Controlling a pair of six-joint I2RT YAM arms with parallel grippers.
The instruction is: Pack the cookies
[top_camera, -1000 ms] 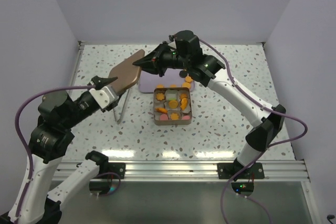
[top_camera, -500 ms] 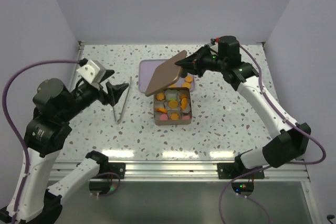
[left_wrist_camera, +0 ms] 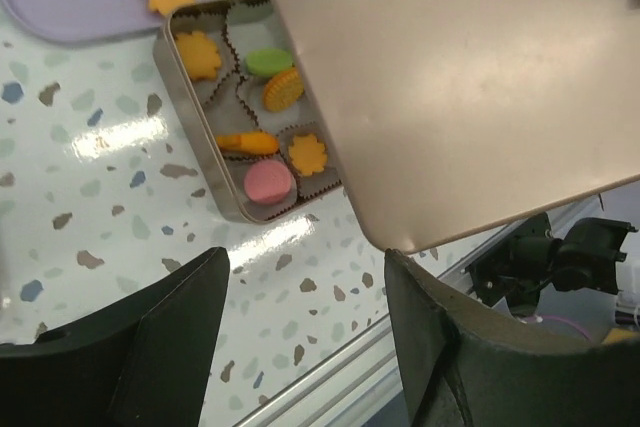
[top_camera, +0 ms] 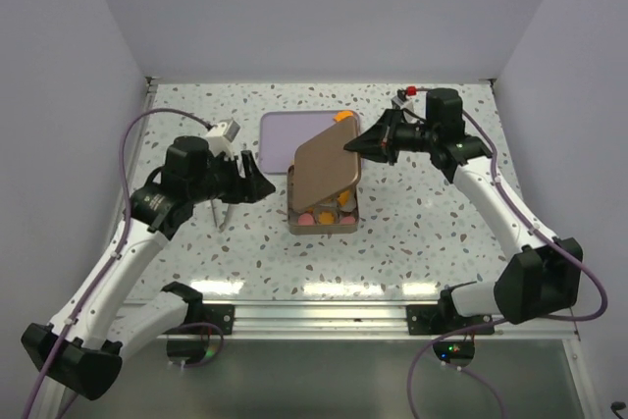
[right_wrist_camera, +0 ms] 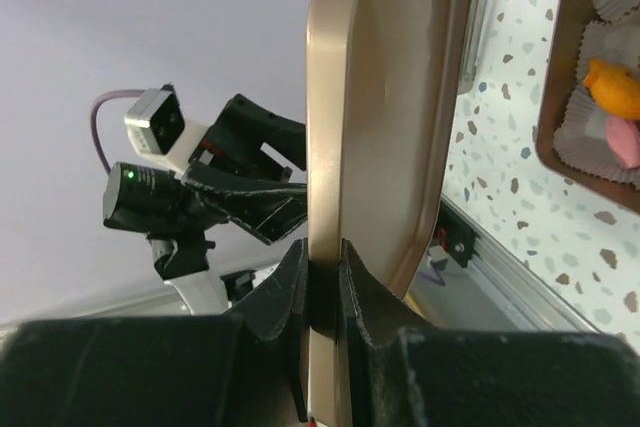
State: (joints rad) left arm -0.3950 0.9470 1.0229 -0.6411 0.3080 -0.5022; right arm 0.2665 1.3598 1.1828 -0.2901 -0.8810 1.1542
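lid [top_camera: 326, 164]: tan metal, one edge clamped between right fingers [right_wrist_camera: 370, 312], tilted over tin [left_wrist_camera: 190, 127], likely ready for closing; cookies [left_wrist_camera: 268, 183]: in tin's paper cups, several outside on mat [top_camera: 285, 130]; left fingers [left_wrist_camera: 440, 347]: apart, empty, hovering beside tin above desk [top_camera: 412, 233]

No text, label, brand, number or sign was legible in any view. The lid [top_camera: 327, 166], the tin [top_camera: 322, 229], the cookies [left_wrist_camera: 268, 181] and the bench [top_camera: 412, 242] showed no readable marking.
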